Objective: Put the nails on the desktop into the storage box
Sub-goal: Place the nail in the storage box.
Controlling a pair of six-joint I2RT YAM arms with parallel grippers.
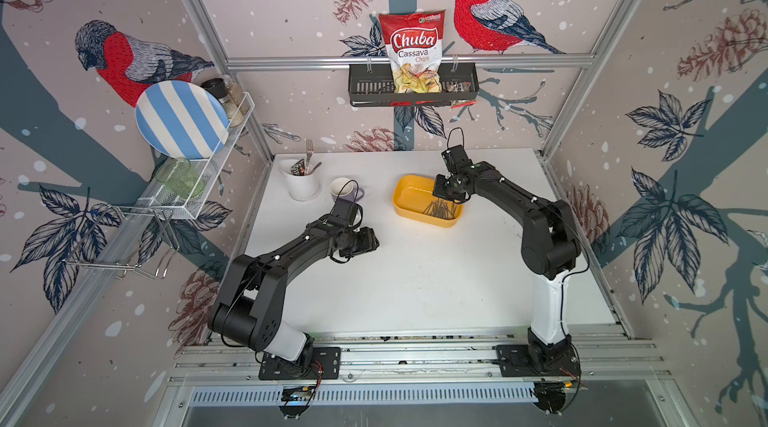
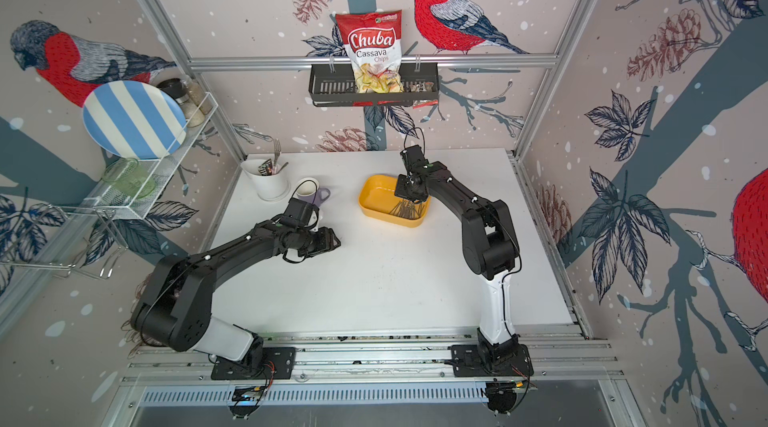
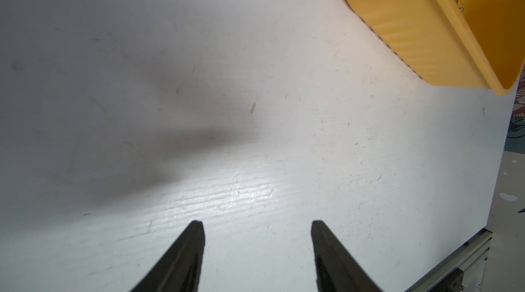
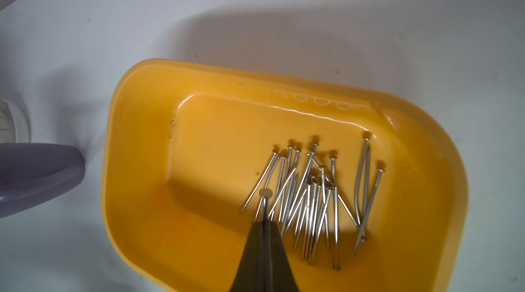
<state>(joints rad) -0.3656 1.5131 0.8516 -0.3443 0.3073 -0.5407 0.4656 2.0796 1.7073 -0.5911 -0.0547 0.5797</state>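
Right gripper (image 4: 265,221): clamped on a single nail (image 4: 266,201), head pointing away from the jaws, above the storage box (image 4: 133,168) | nails (image 4: 312,199): loose pile on the box floor, toward one end | left gripper (image 3: 257,223): jaws apart, holding nothing, over the desktop (image 3: 312,134), box nearby.

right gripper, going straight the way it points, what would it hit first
Likely the nails piled in the storage box; the right gripper, shut on one, points down into it.
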